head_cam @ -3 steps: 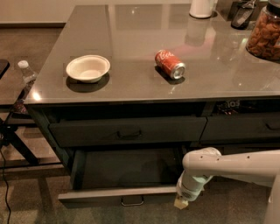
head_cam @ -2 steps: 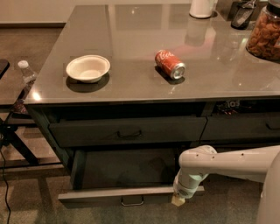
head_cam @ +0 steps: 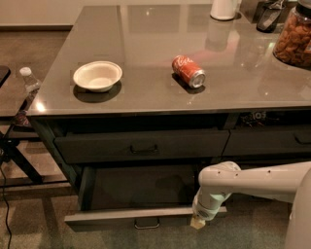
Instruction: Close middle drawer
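Note:
The middle drawer (head_cam: 131, 217) is pulled out low at the front of the counter. Its long shallow tray is open and looks empty, and its flat front carries a small metal loop handle (head_cam: 146, 223). My gripper (head_cam: 198, 223) hangs at the end of the white arm (head_cam: 252, 182), which reaches in from the right. It points down at the right end of the drawer's front, touching or just in front of it.
A closed drawer (head_cam: 141, 146) with a like handle sits above, and another drawer (head_cam: 267, 141) is to its right. On the counter top (head_cam: 146, 44) are a white bowl (head_cam: 97, 75), a red soda can (head_cam: 188, 71) on its side, a snack jar (head_cam: 294, 36) and a white container (head_cam: 225, 8). A water bottle (head_cam: 29, 82) stands at the left.
My gripper and arm have shifted a little to the left along the drawer's front. The drawer stays pulled out about the same.

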